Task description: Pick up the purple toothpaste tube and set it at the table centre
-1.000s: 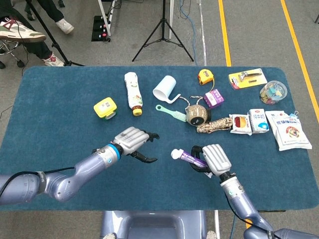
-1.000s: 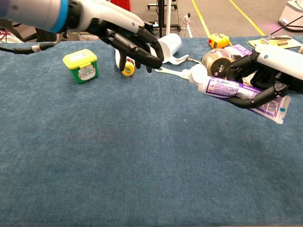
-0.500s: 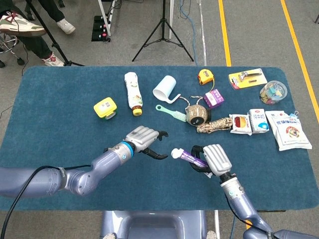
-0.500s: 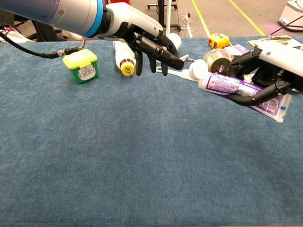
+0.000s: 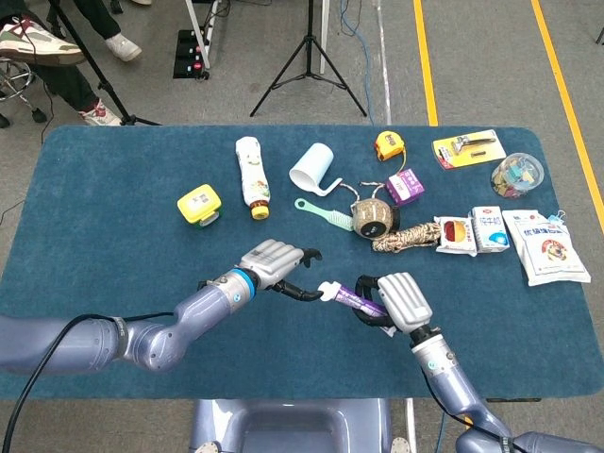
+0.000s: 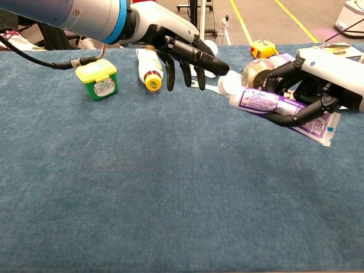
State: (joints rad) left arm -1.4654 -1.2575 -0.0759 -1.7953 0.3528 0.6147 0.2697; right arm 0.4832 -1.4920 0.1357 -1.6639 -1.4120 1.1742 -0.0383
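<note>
My right hand (image 5: 394, 300) (image 6: 318, 79) grips the purple toothpaste tube (image 5: 354, 300) (image 6: 278, 108) and holds it above the table, white cap (image 6: 228, 86) pointing toward my left. My left hand (image 5: 274, 261) (image 6: 170, 42) reaches in from the left with its fingers spread. Its fingertips (image 6: 222, 68) lie right at the tube's cap; whether they touch it I cannot tell. It holds nothing.
On the blue table (image 5: 113, 208) lie a yellow-lidded box (image 5: 199, 205), a lying bottle (image 5: 252, 176), a white cup (image 5: 312, 170), a green brush (image 5: 326, 214), a twine ball (image 5: 372, 217), a tape measure (image 5: 389, 144) and packets (image 5: 543, 243) at right.
My left hand swept right toward the tube until its fingertips reached the cap. My right hand shifted the tube slightly left and up.
</note>
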